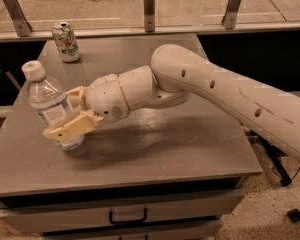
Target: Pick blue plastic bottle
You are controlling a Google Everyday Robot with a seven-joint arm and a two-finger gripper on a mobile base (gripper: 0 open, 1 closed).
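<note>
The blue plastic bottle [46,100] is clear with a white cap and a pale label. It is at the left side of the grey table [190,149], tilted with its cap leaning left. My gripper [65,111] reaches in from the right and is shut on the bottle's lower half. One tan finger [70,126] crosses the front of the bottle and the other [76,92] lies behind it. The bottle's base is at or just above the tabletop; I cannot tell which.
A white-green drink can [66,41] stands upright at the table's back left corner. A glass railing with metal posts [149,9] runs behind the table. A drawer with a black handle [127,217] is below the front edge. The left table edge is close to the bottle.
</note>
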